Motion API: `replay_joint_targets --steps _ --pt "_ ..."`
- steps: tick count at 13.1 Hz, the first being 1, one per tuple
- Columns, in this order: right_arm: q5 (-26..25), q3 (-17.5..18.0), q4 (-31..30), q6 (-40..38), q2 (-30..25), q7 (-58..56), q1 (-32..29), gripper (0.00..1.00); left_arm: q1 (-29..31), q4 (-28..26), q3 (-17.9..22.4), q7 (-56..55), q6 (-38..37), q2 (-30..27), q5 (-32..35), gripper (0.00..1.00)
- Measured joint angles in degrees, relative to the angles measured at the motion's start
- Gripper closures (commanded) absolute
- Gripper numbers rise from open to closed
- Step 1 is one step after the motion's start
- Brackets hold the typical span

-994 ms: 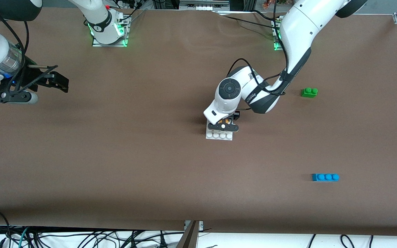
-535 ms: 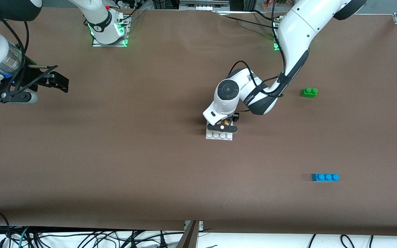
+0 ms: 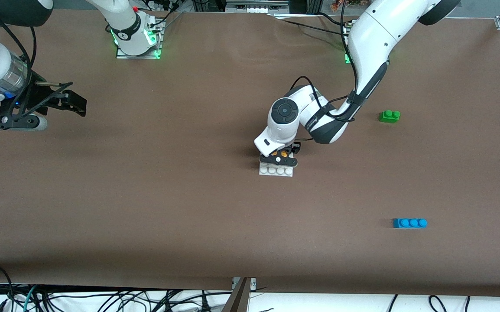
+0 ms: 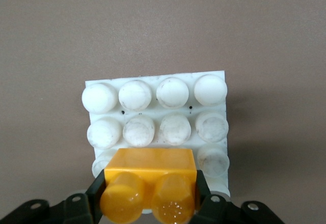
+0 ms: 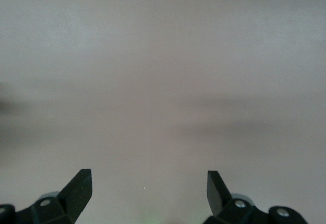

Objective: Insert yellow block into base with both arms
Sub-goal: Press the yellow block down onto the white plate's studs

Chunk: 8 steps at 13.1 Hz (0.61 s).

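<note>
On the brown tabletop [image 3: 146,208], the flat white studded plastic base [image 3: 276,171] sits mid-table. Over its rows farthest from the front camera, the left pincer [image 4: 147,203] grips the small orange-yellow two-stud plastic block [image 4: 151,183], holding still; seating looks imminent. The right pincer [image 5: 149,188] waits wide open above bare tabletop.

Front: high, facing arm bases, whole table [image 3: 146,208] in frame. Left wrist: close, straight down on base [image 4: 158,114], shared with front [image 3: 276,170]. Right wrist: only bare tabletop.
</note>
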Motion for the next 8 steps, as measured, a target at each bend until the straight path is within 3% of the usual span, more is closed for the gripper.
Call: replay_joint_targets --steps 8 --pt "0.0 0.0 0.0 0.0 0.0 0.0 0.0 0.0 -0.4 0.1 0.5 0.1 0.2 1.4 0.1 0.82"
